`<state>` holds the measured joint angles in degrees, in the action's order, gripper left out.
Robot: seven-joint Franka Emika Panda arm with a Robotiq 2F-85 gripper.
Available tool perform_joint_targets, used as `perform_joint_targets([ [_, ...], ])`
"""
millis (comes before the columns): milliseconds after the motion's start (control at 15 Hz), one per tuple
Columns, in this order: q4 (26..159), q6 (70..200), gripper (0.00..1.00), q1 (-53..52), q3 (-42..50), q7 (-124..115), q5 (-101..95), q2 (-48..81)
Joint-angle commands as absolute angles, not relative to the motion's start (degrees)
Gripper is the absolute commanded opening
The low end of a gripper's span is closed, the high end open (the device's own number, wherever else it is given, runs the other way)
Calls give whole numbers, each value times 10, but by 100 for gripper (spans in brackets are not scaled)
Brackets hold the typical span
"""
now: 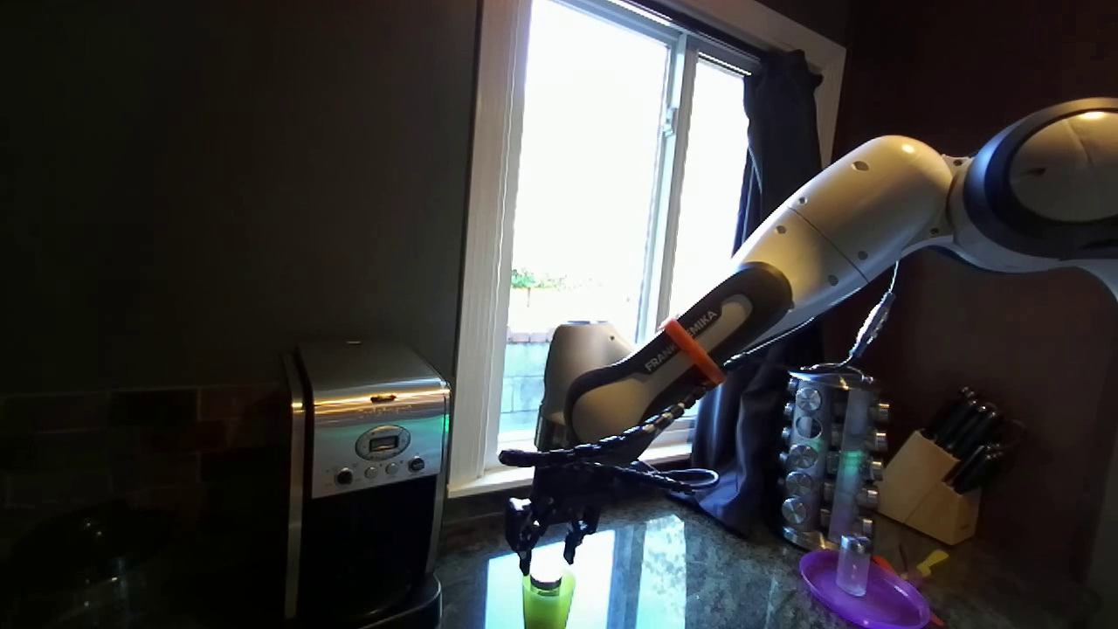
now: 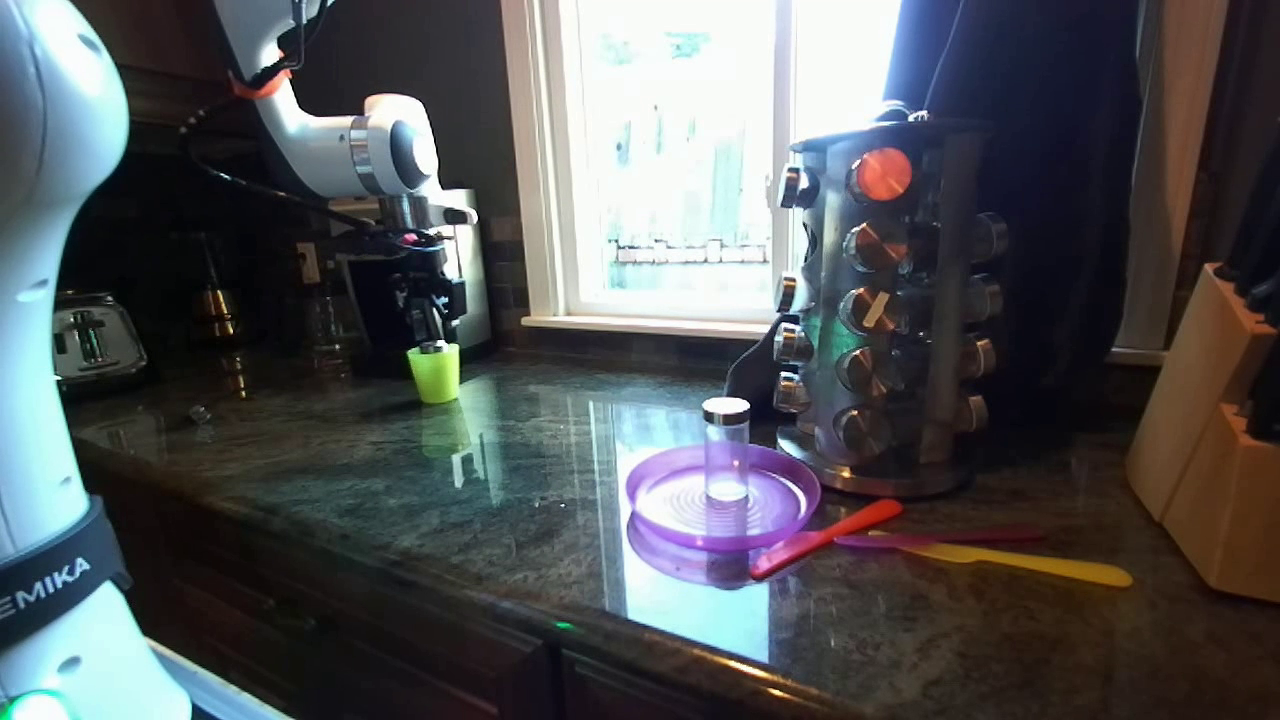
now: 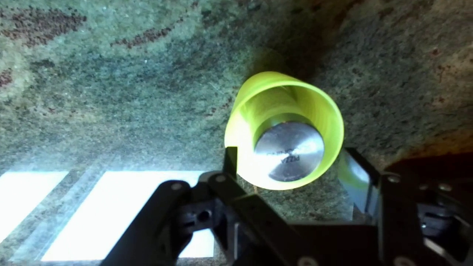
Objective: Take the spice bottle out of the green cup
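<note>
In the wrist view we look down into a tapered lime-green plastic cup (image 3: 325,114), with the black two-fingered gripper (image 3: 291,155) reaching in from the lower edge, its fingers (image 3: 231,162) spread apart, one at either side of the rim; whether either touches the cup we cannot tell. Inside the cup sits the cylindrical metal-lidded spice bottle (image 3: 290,151), its round lid facing up, "PIZZA" legible on it upside down, and in both exterior views we see that lid at the rim. The cup stands upright on a polished dark stone countertop (image 2: 350,450). Well apart from it, we find a clear silver-topped bottle (image 2: 727,450) upright on a round translucent purple plate (image 2: 665,500). Near the plate lie an orange-red plastic knife (image 2: 870,518), a purple plastic knife (image 2: 950,538) and a yellow plastic knife (image 2: 1060,568), with a tall round metal spice rack (image 2: 832,270) and a pale wooden knife block (image 2: 1180,430) close by. In an exterior view we also see a silver-and-black coffee maker (image 1: 376,419) beside a bright white-framed window (image 1: 594,218)
</note>
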<state>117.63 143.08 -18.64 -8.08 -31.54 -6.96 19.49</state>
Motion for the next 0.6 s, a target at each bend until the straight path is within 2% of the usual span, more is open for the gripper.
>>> perform_joint_targets([
  [0,1180,1457,77,-194,-74,-309,-68,205],
  [133,1179,1453,78,-195,-71,-311,-71,209],
  [533,1174,1457,72,-195,-71,-303,-67,220],
])
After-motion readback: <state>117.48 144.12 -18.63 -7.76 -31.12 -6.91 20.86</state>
